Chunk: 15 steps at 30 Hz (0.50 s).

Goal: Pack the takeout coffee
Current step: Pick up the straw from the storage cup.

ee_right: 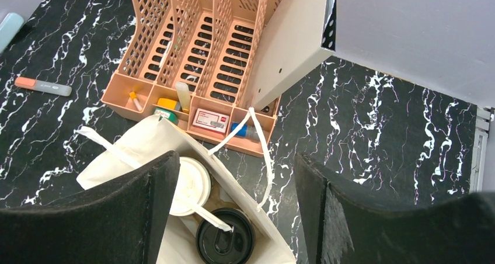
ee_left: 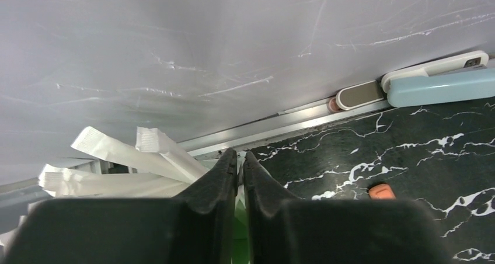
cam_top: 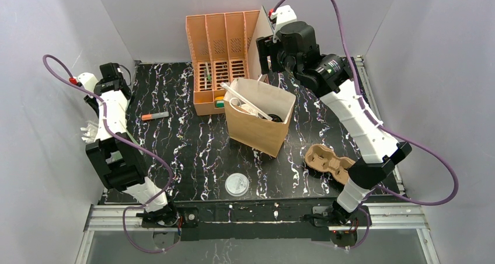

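The takeout coffee, a cup with a black round lid (ee_right: 225, 239), stands inside the brown paper bag (cam_top: 257, 119), next to a cup with a white lid (ee_right: 190, 185). A wrapped straw lies across both lids. My right gripper (ee_right: 233, 159) is open and empty, high above the bag's far side, and it shows at the back in the top view (cam_top: 267, 54). My left gripper (ee_left: 240, 154) is at the table's left edge (cam_top: 89, 133), shut on a thin white wrapped straw among several white straws (ee_left: 117, 159) in a green cup (ee_left: 240, 229).
An orange slotted organizer (cam_top: 219, 59) stands behind the bag. A brown cup carrier (cam_top: 327, 159) lies at the right. A flat white round lid (cam_top: 236, 184) lies near the front edge. An orange-capped marker (cam_top: 154, 116) lies left of the middle. Grey walls close in three sides.
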### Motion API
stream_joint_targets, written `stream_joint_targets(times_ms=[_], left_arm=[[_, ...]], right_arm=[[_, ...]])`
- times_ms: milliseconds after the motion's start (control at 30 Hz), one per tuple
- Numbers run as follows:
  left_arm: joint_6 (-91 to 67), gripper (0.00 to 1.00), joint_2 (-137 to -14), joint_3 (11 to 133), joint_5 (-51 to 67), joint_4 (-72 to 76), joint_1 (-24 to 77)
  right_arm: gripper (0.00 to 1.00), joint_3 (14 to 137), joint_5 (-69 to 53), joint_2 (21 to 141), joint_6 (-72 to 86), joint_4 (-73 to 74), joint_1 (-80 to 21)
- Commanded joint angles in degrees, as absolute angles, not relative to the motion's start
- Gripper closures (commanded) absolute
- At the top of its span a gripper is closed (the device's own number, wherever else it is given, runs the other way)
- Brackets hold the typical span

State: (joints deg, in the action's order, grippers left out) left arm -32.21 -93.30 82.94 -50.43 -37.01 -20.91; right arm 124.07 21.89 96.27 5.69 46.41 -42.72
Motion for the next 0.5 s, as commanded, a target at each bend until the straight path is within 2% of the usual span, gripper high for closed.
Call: stream_joint_targets(times_ms=[0,300,467], left_arm=[[-32.9,1.00,-93.5,83.0,-50.7,-36.3,-21.4],[-42.1,1.00,-89.9,89.5,-40.0,-42.9,-20.0],[-42.5,1.00,-85.2,96.1,-40.8,-44.5,-18.9]], right_arm=[[0.20,125.6,21.7,95.1,5.0,43.7,-42.6],[0.20,124.6,21.9,94.6,4.9,43.5,-42.6],[0.20,124.7,21.9,94.6,4.3,43.6,-42.6]])
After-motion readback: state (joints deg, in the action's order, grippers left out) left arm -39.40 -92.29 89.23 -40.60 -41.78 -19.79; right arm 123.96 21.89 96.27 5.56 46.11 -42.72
